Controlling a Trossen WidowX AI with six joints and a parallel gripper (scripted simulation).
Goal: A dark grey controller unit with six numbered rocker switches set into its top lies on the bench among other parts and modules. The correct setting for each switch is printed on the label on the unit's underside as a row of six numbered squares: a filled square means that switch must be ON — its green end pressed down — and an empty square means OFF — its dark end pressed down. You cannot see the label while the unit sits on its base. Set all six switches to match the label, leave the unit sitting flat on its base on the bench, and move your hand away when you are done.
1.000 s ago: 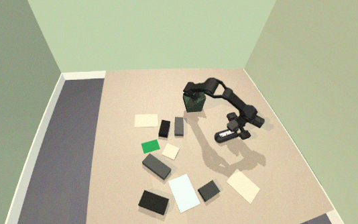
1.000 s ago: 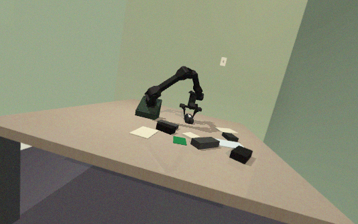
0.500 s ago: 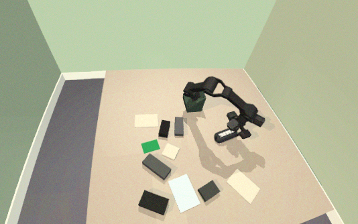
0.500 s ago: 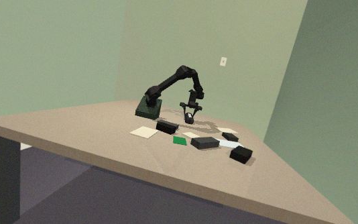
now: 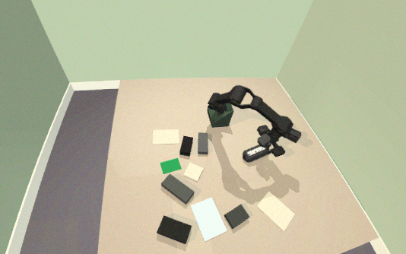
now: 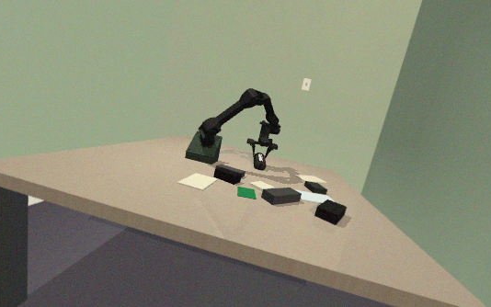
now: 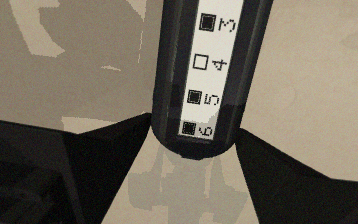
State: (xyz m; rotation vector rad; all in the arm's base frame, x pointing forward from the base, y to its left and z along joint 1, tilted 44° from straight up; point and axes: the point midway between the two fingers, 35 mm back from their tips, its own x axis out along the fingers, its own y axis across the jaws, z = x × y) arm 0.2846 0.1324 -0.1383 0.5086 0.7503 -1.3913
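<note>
The dark controller unit (image 5: 252,153) (image 6: 259,161) (image 7: 170,70) is long with rounded ends. Its white label faces up toward the wrist camera. In the wrist view squares 3, 5 and 6 are filled and square 4 is empty; squares 1 and 2 are outside the view. The rocker switches are hidden underneath. My gripper (image 5: 270,146) (image 6: 260,156) (image 7: 193,125) is shut on the unit near its number 6 end, one finger against each long side. The unit appears to be held low over the bench; the exact gap cannot be told.
Left of the unit in the top view are a black block (image 5: 186,146), a grey block (image 5: 203,143) and a green card (image 5: 170,166). Nearer lie a long grey block (image 5: 177,188), a black box (image 5: 174,230), a small dark block (image 5: 236,216) and a cream card (image 5: 276,211).
</note>
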